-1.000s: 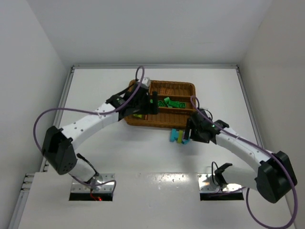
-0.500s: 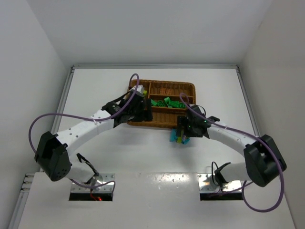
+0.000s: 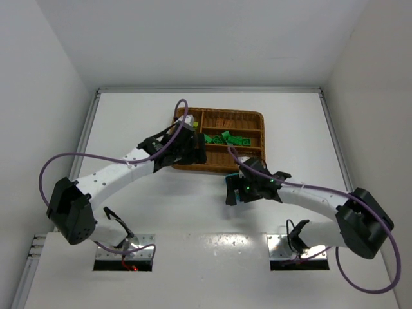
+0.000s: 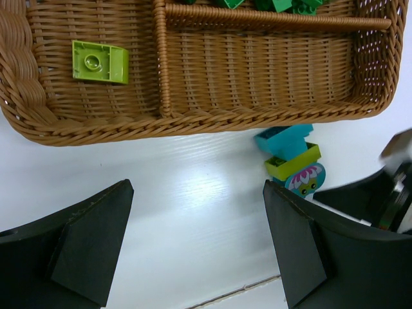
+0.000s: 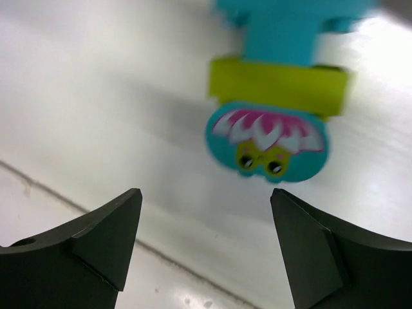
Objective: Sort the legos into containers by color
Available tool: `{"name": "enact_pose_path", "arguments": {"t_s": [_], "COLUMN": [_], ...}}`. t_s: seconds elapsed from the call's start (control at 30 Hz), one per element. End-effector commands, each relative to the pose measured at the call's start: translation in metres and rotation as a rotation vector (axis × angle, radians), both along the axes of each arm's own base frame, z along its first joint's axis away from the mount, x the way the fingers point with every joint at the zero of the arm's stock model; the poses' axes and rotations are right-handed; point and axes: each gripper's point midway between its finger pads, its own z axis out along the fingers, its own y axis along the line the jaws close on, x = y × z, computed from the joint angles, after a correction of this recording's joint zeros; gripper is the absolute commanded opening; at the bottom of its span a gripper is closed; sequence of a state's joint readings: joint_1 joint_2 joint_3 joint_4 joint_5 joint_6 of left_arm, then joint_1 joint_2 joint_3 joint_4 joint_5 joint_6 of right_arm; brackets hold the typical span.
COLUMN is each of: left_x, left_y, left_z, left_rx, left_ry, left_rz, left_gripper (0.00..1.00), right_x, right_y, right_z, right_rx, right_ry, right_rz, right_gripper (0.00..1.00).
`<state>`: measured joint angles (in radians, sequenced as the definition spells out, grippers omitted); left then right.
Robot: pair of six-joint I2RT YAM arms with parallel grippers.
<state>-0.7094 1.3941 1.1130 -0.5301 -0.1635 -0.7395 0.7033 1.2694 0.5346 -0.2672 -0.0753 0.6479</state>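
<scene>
- White-shelled left arm (image 3: pixel 122 168) reaches from its base at the near left up and rightward to the left end of the wicker tray (image 3: pixel 256 117). A purple cable (image 3: pixel 46 168) loops beside it.
- The left gripper (image 4: pixel 196 193) hangs over bare table (image 4: pixel 167 183), just in front of the tray's near wall. Its two dark fingers (image 4: pixel 90 244) are spread wide, with nothing between them.
- The tray sits at mid-table toward the far side, with a long side facing the arms. Its left section holds at least two lime bricks (image 4: pixel 100 62), one lying flat on the weave with its hollow underside showing and apart from the walls.
- Right of a wicker divider (image 4: pixel 159 58), a long compartment behind the near one holds a cluster of dark green bricks (image 3: pixel 226 137).
- On the table, just in front of the tray's near wall and toward its right end, a small stack (image 4: pixel 291 159) lies on its side.
- In the stack, a cyan brick (image 4: pixel 283 138) is nearest the tray; whether it touches the wicker cannot be told. A lime-yellow brick (image 4: pixel 294 161) comes next, then a rounded cyan piece (image 4: pixel 304 181) printed with pink and a little face.
- The right gripper (image 5: pixel 205 196) hovers over that stack and covers most of it in the top view. Its wrist view is blurred, but the fingers (image 5: pixel 103 238) stand wide apart and hold nothing. The face piece lies just ahead of the fingertips, not between them.
</scene>
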Motion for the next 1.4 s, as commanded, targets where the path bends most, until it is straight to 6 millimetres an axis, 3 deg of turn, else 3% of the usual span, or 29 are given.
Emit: {"name": "enact_pose_path", "arguments": {"t_s": [0.0, 0.13, 0.2, 0.23, 0.5, 0.63, 0.93, 1.1, 1.3, 1.37], "left_x": [-0.001, 0.001, 0.001, 0.001, 0.001, 0.002, 0.001, 0.001, 0.002, 0.0], "left_y": [-0.007, -0.004, -0.004, -0.004, -0.004, -0.003, -0.002, -0.002, -0.001, 0.0], "left_z": [0.01, 0.014, 0.014, 0.014, 0.014, 0.017, 0.01, 0.01, 0.01, 0.006], "left_rx": [-0.021, -0.016, -0.016, -0.016, -0.016, -0.018, -0.011, -0.011, -0.016, -0.023], "left_ry": [-0.029, -0.047, -0.048, -0.048, -0.048, -0.059, -0.042, -0.042, -0.038, -0.02], "left_rz": [-0.011, 0.004, 0.004, 0.004, 0.004, 0.011, 0.017, 0.017, 0.02, 0.014], "left_gripper": [0.89, 0.89, 0.89, 0.89, 0.89, 0.89, 0.89, 0.89, 0.89, 0.89], "right_x": [-0.012, 0.02, 0.037, 0.037, 0.04, 0.036, 0.037, 0.04, 0.036, 0.035], "right_y": [0.015, -0.029, -0.034, -0.037, -0.007, -0.01, -0.003, -0.002, -0.006, -0.004], "right_z": [0.015, 0.023, 0.036, 0.03, 0.013, 0.002, -0.015, -0.015, -0.017, -0.007], "right_rx": [0.013, -0.203, -0.226, -0.265, -0.238, -0.249, -0.237, -0.239, -0.236, -0.192], "right_ry": [-0.013, -0.137, -0.195, -0.174, -0.11, -0.094, -0.073, -0.076, -0.071, -0.096], "right_rz": [0.09, -0.119, -0.169, -0.169, -0.103, -0.109, -0.107, -0.119, -0.128, -0.127], "right_gripper": [0.82, 0.83, 0.85, 0.85, 0.91, 0.91, 0.77, 0.67, 0.62, 0.61]}}
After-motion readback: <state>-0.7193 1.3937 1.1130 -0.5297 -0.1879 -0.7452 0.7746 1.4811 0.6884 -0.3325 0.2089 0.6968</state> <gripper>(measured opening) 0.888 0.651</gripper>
